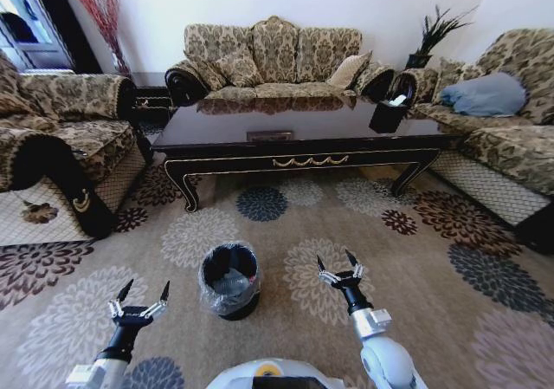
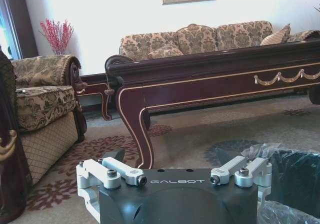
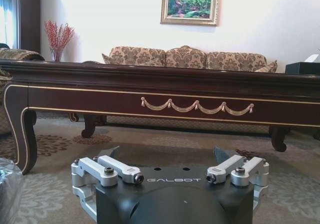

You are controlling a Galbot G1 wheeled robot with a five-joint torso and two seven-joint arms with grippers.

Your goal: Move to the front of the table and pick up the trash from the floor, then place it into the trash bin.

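The left gripper point(image 1: 138, 298) and the right gripper point(image 1: 339, 269) hang low over the carpet point(image 1: 415, 268), both with fingers spread and holding nothing. Between them stands the black bin point(image 1: 229, 280) with something clear inside. Farther away is the dark table point(image 1: 299, 142), with sofas point(image 1: 275, 55) around it.

The trash bin point(image 1: 229, 279) stands on the floor point(image 1: 415, 259) between the two pincers, the left pincer point(image 1: 138, 301) on one side and the right pincer point(image 1: 339, 268) on the other, both spread wide and held low. Ahead of both pincers, across the carpet, the counter point(image 1: 294, 151) runs crosswise, with a tissue box point(image 1: 387, 114) on its top, ahead and to the right of the right pincer. A sofa point(image 1: 273, 60) sits behind the counter. An armchair point(image 1: 61, 146) lies ahead-left of the left pincer.
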